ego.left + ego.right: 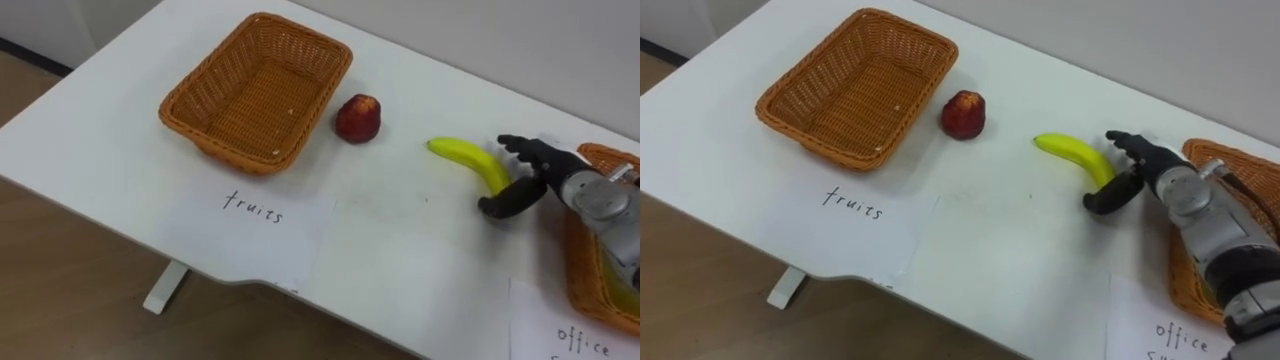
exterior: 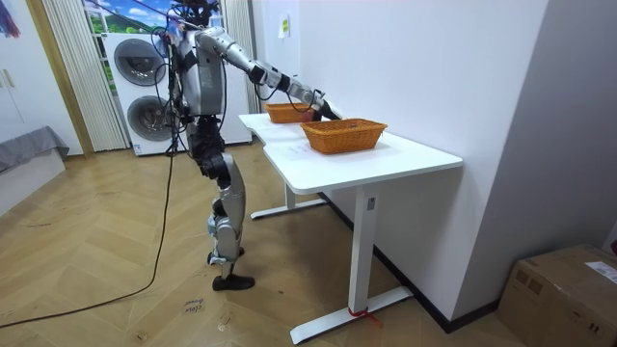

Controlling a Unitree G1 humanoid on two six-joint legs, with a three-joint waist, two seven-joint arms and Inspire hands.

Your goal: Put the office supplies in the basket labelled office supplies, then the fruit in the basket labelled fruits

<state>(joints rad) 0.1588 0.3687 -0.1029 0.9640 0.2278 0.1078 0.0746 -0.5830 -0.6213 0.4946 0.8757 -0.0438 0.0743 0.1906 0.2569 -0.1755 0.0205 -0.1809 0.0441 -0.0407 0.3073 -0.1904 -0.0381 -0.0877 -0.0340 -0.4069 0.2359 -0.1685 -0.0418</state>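
A yellow banana (image 1: pixel 465 157) lies on the white table (image 1: pixel 400 250), right of centre. My right hand (image 1: pixel 535 170) reaches in from the right, open. Its fingers (image 1: pixel 520 146) are spread over the banana's right end and the thumb sits on the near side, so the end lies between them. A red apple (image 1: pixel 358 118) sits beside the right wall of the empty wicker fruit basket (image 1: pixel 200 85) at the back left. The wicker office basket (image 1: pixel 585 285) is at the right edge, partly behind my forearm. In the room view I stand at the table's long front side with the right arm (image 2: pixel 280 82) stretched over it.
A paper label reading "fruits" (image 1: pixel 250 215) lies in front of the left basket, and another reading "office" (image 1: pixel 575 335) lies before the right one. The table's front edge runs close along the lower left. Two stacked washing machines (image 2: pixel 145 87) stand behind me.
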